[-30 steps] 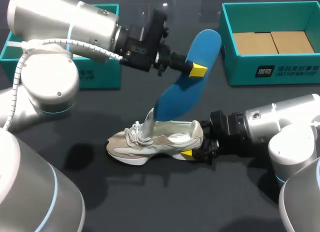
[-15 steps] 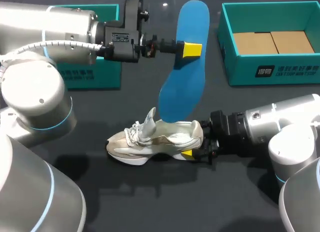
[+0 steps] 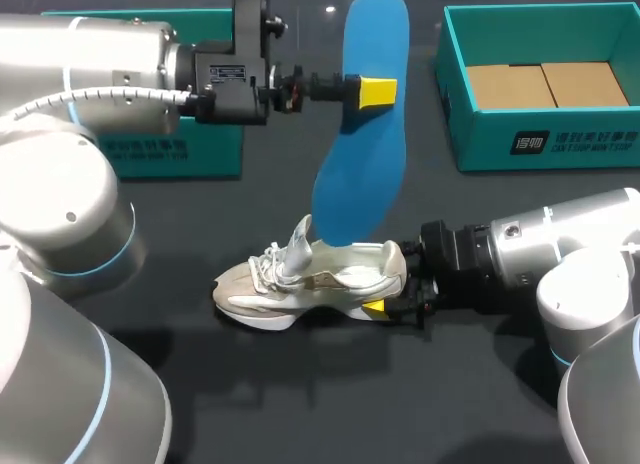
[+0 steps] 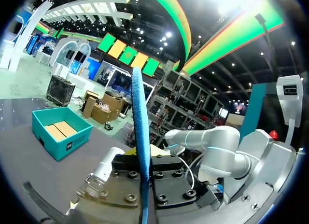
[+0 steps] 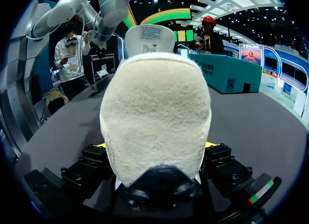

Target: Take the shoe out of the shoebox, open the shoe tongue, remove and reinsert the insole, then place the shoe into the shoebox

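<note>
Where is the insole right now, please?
In the head view, the left hand holds the insole upright over the shoe, left of the open box.

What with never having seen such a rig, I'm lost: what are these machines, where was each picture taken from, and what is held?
Two robot arms work at a dark table. One picture looks down from above; the other two come from a camera on each wrist. The jaws of the left arm are shut on a blue insole, held upright over a pale shoe. The jaws of the right arm clamp the shoe at its heel, which fills that wrist picture. An open teal shoebox stands beyond the right arm.
</note>
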Action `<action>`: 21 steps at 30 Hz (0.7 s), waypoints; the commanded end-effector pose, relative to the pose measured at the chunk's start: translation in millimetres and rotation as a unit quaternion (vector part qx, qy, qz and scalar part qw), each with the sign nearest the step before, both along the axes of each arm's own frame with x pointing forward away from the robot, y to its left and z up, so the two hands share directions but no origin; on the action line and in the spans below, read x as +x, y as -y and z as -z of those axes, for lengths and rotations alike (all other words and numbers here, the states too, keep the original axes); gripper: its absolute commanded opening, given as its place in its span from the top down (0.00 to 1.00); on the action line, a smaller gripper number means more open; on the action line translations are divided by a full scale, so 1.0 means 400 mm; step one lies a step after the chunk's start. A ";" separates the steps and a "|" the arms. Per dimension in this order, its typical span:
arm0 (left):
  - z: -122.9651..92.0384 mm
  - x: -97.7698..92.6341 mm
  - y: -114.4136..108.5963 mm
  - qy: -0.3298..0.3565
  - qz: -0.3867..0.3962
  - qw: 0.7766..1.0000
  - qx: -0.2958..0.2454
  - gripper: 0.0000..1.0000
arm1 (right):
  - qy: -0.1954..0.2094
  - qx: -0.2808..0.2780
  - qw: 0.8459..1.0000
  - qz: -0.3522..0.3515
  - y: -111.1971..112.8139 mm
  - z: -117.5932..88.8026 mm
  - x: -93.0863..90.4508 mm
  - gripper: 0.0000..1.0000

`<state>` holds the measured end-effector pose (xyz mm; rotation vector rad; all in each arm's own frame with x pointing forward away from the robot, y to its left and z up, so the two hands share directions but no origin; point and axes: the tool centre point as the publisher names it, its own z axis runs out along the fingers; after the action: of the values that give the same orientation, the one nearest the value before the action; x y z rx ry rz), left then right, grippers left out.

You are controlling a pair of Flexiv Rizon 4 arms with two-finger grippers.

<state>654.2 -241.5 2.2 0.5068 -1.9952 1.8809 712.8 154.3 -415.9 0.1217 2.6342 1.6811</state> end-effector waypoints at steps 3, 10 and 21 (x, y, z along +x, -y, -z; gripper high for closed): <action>-0.001 -0.039 -0.074 -0.003 -0.007 1.000 0.005 1.00 | -0.001 -0.002 1.000 0.000 -0.002 0.001 0.001 1.00; 0.023 -0.062 -0.109 -0.022 0.000 1.000 0.005 1.00 | -0.001 -0.002 1.000 0.000 -0.002 0.001 0.001 1.00; 0.025 -0.070 -0.114 -0.022 0.000 1.000 0.007 1.00 | -0.001 -0.002 1.000 0.000 -0.002 0.001 0.001 1.00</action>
<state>628.5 -199.2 -7.7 0.5452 -1.9820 1.8383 712.8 154.2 -415.9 0.1219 2.6343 1.6809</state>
